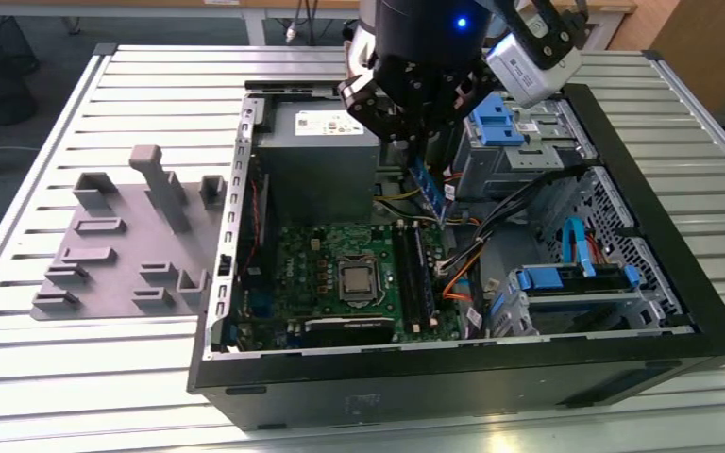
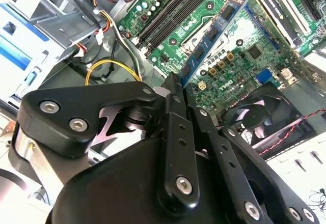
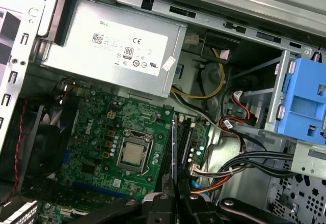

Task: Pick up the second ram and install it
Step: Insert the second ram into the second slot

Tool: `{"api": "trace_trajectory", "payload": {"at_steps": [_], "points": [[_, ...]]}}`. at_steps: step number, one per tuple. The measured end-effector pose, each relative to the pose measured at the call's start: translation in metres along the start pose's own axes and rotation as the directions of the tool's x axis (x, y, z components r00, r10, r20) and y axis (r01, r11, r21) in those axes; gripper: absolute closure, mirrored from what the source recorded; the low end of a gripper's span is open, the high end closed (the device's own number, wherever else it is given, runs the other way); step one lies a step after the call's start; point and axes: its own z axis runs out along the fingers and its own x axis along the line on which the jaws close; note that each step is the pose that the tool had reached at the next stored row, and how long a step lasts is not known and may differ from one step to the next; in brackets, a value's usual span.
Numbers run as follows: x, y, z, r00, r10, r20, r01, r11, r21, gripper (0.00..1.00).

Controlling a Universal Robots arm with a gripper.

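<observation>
One slim second ram (image 2: 216, 26), green board with blue label, is pinched edge-on by closed fingers (image 2: 175, 89).

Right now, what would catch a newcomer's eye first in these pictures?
The open computer case on the slatted table, its green motherboard exposed. Above it hangs the black gripper, shut on the second ram, a blue-labelled stick poised over the board. On the exterior view's left sits a grey fixture block.
</observation>
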Motion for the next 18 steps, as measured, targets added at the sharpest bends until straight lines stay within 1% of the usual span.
{"api": "trace_trajectory", "payload": {"at_steps": [3,5,8,12,16,18], "points": [[0.0,0.0,0.0,1.0,0.0,0.0,0.0,1.0,0.0,0.86],[0.0,0.0,0.0001,1.0,0.009,0.0004,-0.009,1.0,0.0004,0.86],[0.0,0.0,0.0003,0.9985,0.055,0.0022,-0.055,0.9985,0.0027,0.86],[-0.0001,0.0001,0.001,0.9937,0.112,0.0044,-0.112,0.9937,0.0054,0.86],[-0.0015,-0.0001,0.0028,0.9912,0.132,0.0045,-0.132,0.9912,0.0066,0.86],[-0.0023,-0.0004,0.0041,0.9902,0.14,0.0026,-0.14,0.9902,0.0066,0.86]]}}
